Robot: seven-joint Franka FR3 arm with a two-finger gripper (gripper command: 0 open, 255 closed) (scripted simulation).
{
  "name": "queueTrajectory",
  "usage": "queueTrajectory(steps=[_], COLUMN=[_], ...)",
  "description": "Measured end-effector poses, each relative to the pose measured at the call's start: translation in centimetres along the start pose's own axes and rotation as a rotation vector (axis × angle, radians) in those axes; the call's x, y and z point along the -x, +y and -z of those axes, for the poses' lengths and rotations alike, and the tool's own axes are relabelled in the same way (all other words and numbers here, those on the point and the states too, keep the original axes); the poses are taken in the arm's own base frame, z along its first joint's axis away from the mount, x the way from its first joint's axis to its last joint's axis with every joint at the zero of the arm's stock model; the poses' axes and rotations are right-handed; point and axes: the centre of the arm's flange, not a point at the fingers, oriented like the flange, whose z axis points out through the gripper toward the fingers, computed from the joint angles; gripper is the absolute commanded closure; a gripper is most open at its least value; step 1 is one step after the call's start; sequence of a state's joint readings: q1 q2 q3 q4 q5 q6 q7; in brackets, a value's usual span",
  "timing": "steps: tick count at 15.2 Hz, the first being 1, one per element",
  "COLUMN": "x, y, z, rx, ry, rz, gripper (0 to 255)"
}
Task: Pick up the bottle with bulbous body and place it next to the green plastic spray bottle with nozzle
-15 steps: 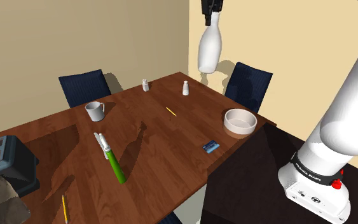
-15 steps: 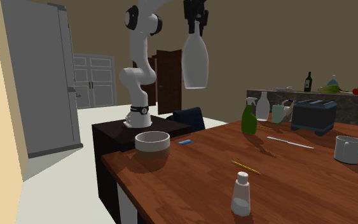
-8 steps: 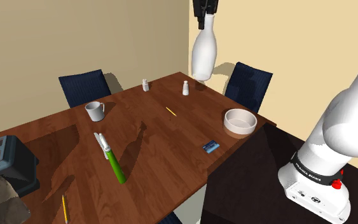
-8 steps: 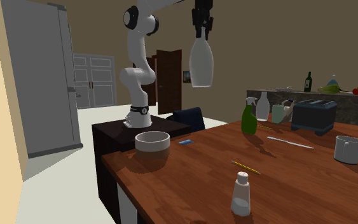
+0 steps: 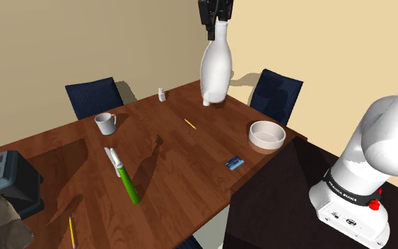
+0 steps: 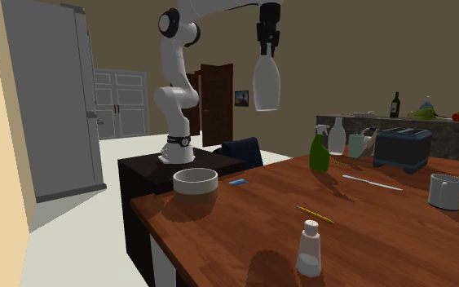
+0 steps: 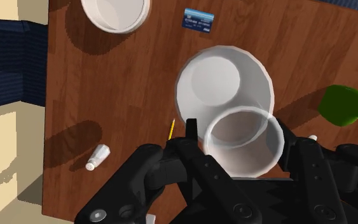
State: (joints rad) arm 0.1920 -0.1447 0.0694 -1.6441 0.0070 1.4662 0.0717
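The white bulbous bottle is shown suspended upright, high above the far part of the wooden tabletop. Its narrow neck is clamped between the black fingers, presumably because the swollen body would be too wide to be grasped. The height is judged to be kept so that the white bowl, the mug and the small shaker can be cleared in transit. The green spray bottle, beside which the load is to be set, is seen standing upright well apart, toward the shoulder view's lower left.
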Motion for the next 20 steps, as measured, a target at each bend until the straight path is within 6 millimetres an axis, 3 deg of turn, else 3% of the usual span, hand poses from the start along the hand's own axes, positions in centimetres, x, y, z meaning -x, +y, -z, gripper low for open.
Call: queueTrajectory(steps=[20], x=[6.4], y=[-25.6], z=[0.1], rx=[0.001], ry=[0.0], rz=[0.001], gripper=[255])
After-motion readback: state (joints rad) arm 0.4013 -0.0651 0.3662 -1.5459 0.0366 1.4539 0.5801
